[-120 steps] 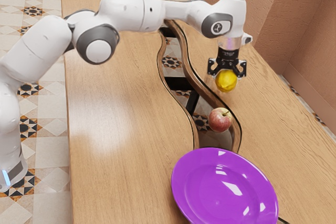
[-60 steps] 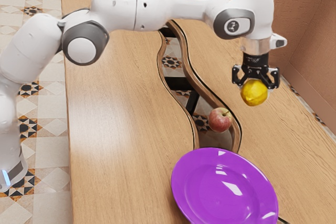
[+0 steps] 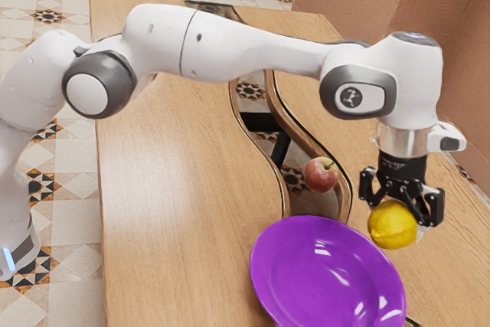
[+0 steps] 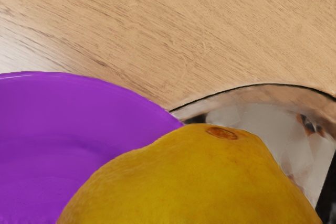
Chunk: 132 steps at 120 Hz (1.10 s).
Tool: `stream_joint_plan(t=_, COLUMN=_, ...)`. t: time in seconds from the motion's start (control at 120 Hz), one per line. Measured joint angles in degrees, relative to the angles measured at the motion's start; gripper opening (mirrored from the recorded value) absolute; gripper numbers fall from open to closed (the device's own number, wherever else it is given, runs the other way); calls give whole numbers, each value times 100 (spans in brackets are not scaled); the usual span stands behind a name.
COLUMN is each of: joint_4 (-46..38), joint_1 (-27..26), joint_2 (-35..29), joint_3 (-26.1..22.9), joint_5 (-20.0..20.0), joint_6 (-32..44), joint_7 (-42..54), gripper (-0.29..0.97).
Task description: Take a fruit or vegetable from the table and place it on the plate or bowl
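Observation:
My black gripper [image 3: 400, 216] is shut on a yellow lemon [image 3: 393, 226], held in the air over the far right rim of the purple plate [image 3: 306, 281]. In the wrist view the lemon [image 4: 194, 182] bulks large just under my hand, with the purple plate [image 4: 58, 135] beside it on the wood. A red apple [image 3: 321, 174] rests in the curved glassy strip of the table, up and to the exterior view's left of the gripper.
A winding glass inlay [image 3: 264, 105] runs down the wooden table [image 3: 168, 189] and ends near the plate. Terracotta walls [image 3: 459, 51] close in on the exterior view's right. Patterned floor tiles [image 3: 46, 158] lie beyond the table's left edge.
My arm has swung toward the exterior view's right and lowered, carrying the lemon from above the inlay past the apple to the plate's right rim.

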Motion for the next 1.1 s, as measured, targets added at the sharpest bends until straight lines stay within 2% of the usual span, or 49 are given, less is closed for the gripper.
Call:
stream_joint_plan(t=0.4, joint_4=-228, joint_1=-134, joint_2=-112, joint_3=23, joint_5=-5, joint_6=-366, joint_7=-20, gripper=37)
stream_joint_plan(t=0.483, joint_4=-261, joint_1=-129, joint_2=-104, joint_3=30, joint_5=-17, joint_6=-395, joint_7=-13, gripper=52)
stream_joint_plan(t=0.558, joint_4=-268, joint_1=-126, joint_2=-105, joint_3=32, joint_5=-29, joint_6=-410, joint_7=-3, gripper=58)
stream_joint_plan(t=0.775, joint_4=-271, joint_1=-124, joint_2=-99, joint_3=35, joint_5=-41, joint_6=-431, joint_7=26, gripper=66)
stream_joint_plan(t=1.1, joint_4=-270, joint_1=-111, joint_2=-94, joint_3=37, joint_5=-48, joint_6=-398, joint_7=140, gripper=68)
